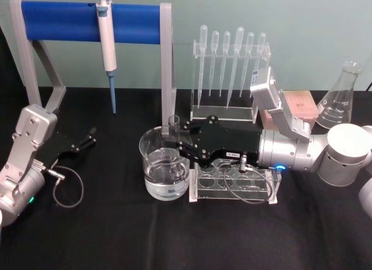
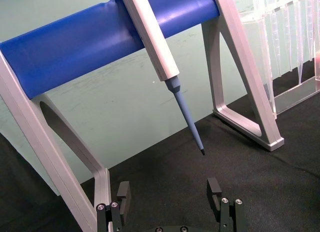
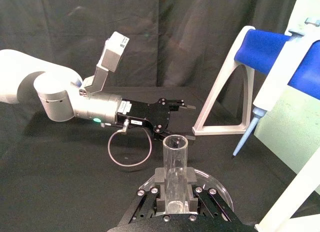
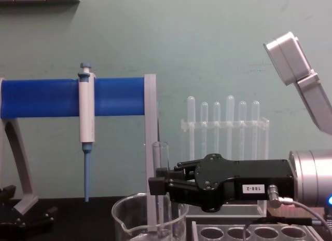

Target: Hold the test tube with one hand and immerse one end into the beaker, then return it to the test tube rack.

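In the head view's centre the right gripper is clamped on the upright test tube, its lower end inside the beaker, the rack just right; the left gripper, fingers apart, sits far left.

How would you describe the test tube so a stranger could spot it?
Find the blue-barred stand at the back; in front of its right leg stands a glass beaker. The test tube rises upright from it, clamped by the right gripper. Unlike the thin bulb-topped droppers behind, it is wide and open-rimmed.
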{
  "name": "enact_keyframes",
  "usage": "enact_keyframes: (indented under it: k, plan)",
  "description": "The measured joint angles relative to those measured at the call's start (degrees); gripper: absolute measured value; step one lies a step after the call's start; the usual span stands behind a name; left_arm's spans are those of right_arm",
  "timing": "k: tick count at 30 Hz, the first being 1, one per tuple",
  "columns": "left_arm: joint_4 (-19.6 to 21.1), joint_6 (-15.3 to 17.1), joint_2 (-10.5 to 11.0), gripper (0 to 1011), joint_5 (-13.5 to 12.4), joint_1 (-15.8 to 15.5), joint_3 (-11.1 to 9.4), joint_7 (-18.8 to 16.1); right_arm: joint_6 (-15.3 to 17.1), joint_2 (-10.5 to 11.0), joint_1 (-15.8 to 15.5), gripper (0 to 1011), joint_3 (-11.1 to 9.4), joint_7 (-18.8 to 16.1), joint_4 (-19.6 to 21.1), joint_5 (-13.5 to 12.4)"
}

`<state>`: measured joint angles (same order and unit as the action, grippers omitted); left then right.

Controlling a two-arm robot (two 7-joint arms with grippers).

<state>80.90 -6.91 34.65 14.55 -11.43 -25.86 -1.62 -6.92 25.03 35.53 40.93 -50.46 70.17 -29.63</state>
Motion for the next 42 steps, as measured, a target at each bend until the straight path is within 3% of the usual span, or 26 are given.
enact_keyframes:
  k: [42]
  plan:
    - [0.00, 0.00, 0.00, 1000, 0.00, 0.00, 0.00, 0.00, 0.00, 0.00, 0.00, 241, 0.00, 0.00, 0.00, 0.00]
